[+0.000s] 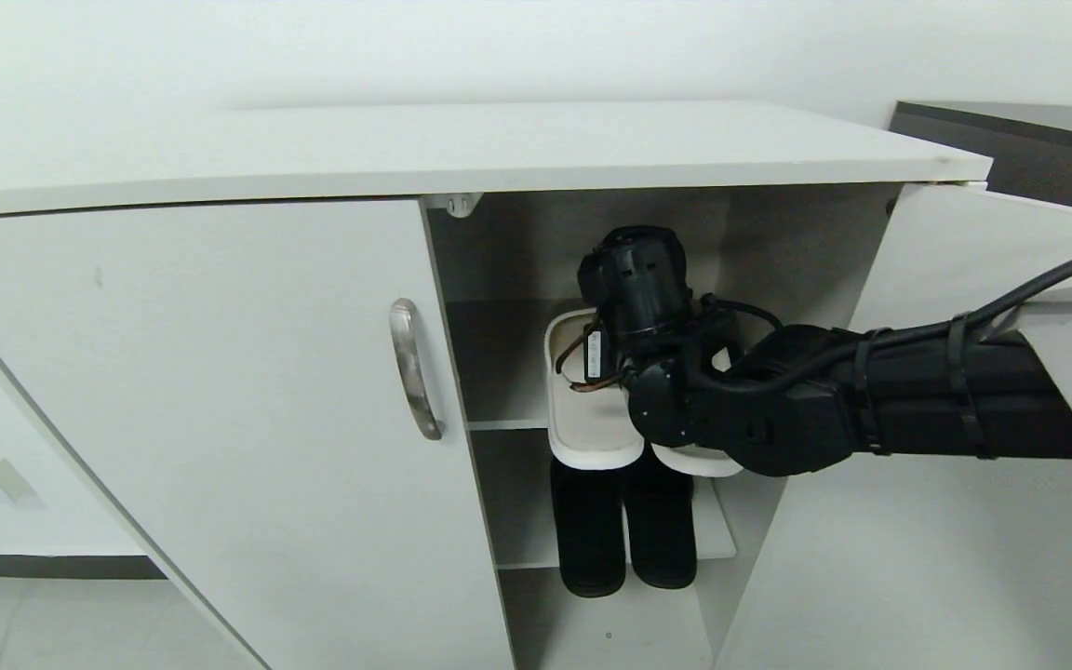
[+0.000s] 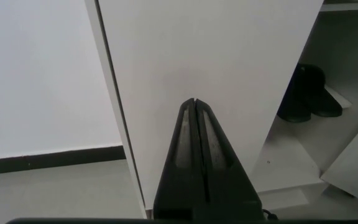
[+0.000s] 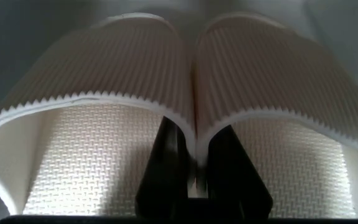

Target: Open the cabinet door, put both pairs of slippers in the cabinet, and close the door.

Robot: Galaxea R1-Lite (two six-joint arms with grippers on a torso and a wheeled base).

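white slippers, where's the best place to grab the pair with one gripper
Pinch the two inner strap edges together where the white slippers sit side by side, coming in from the open heel end. The ribbed straps arch up off the soles, so one finger can slip under each, which is how the right gripper holds them here.

The cream slippers are ribbed, the black slippers plain, the cabinet white.

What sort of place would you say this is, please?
Likely an indoor room, perhaps a home-style entryway or test space: a white cabinet stands against a plain wall, black slippers sit on its lower shelf, and the right gripper pinches white slippers together inside it.
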